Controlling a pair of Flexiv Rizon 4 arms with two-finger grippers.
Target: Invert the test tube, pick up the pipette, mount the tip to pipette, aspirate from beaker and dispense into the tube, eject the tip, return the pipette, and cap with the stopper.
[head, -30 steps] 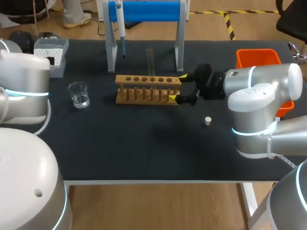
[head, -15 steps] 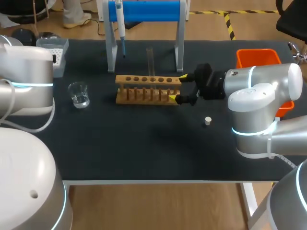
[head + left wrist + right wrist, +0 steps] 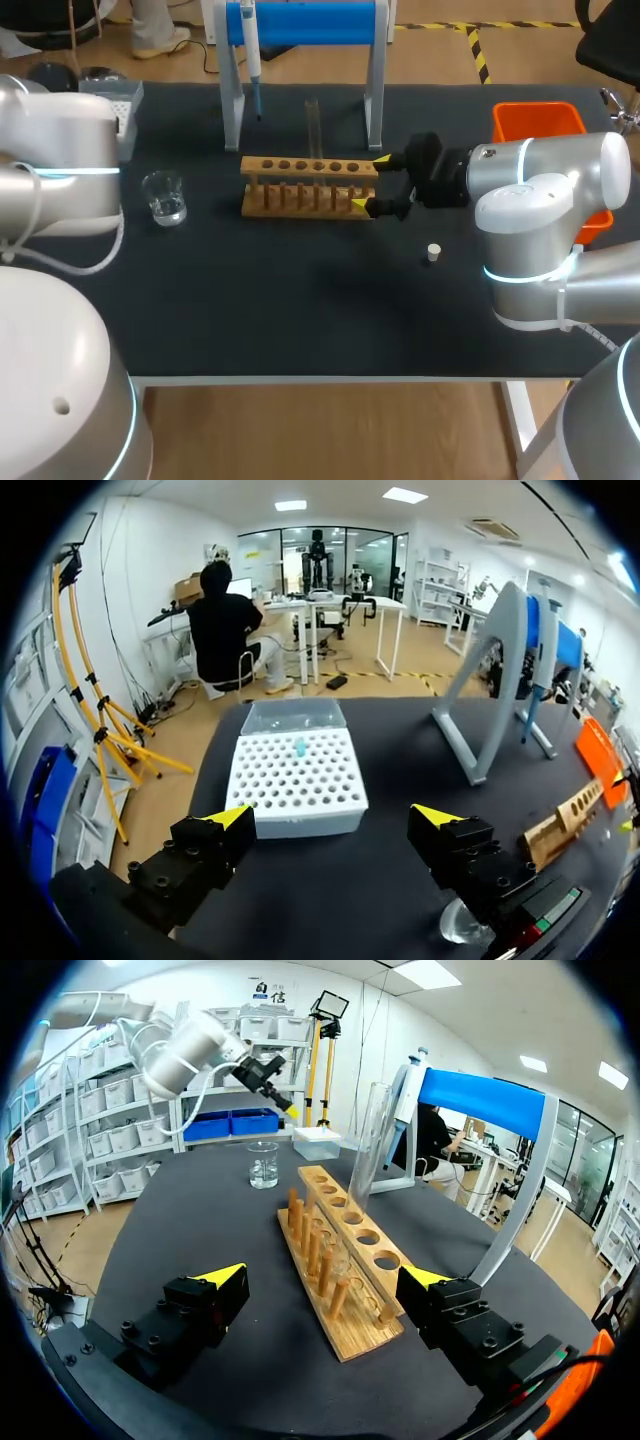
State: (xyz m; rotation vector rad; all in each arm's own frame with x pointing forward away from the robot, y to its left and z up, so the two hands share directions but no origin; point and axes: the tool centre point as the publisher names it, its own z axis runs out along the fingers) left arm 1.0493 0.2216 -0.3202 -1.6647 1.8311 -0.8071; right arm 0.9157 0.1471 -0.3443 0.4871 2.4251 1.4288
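Ahead of right tool, test tube stands in rack.

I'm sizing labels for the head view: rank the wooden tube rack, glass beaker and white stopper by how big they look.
Largest to smallest:
1. wooden tube rack
2. glass beaker
3. white stopper
The gaps are clear, so nearness to the camera does not blur the order.

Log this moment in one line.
left gripper open, tip box ahead; right gripper open, astride rack; test tube upright in rack; pipette on stand
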